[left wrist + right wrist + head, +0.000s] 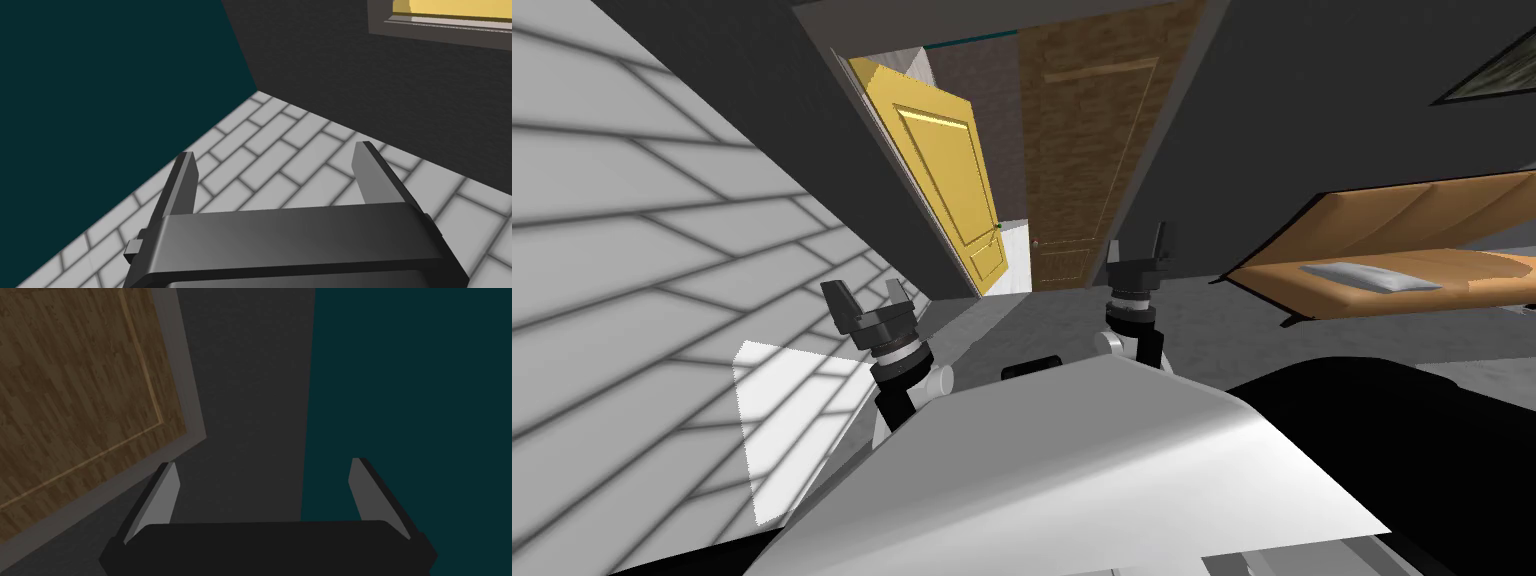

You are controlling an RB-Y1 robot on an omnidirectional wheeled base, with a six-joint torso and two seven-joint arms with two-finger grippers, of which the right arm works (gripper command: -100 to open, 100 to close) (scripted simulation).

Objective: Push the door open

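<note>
Nearest to me, my left pincer (864, 292) and my right pincer (1139, 240) are raised in front of the chest. Each has its fingers spread, with nothing between them. The left one looks along a white tiled surface (280, 165) toward a dark wall (350, 85). The right one looks at the grey frame (182, 368) beside the brown wooden door (75, 388).

Further ahead, across the grey floor (1042, 315), the brown door lies flat in its opening, and I judge it is shut. It is well apart from both pincers. Just beside it on the left, a yellow door (942, 170) stands at an angle, partly open. I take the brown one as the door to push, but I cannot be fully sure. Far to the right is an orange couch (1462, 262) with a grey cushion (1367, 277).

The risks I see are these:
- **Hitting the frame:** the right pincer aims close to the frame, so if I drive straight it may press the frame or the wall and the door will not move.
- **Fingers open:** one thin blade would touch first and could slip along the wood or catch on the panel moulding.
- **Left arm:** it may strike the yellow door as I come near.
- **Hinge side:** I cannot tell which side it is on, and a push near the hinges would do little.
</note>
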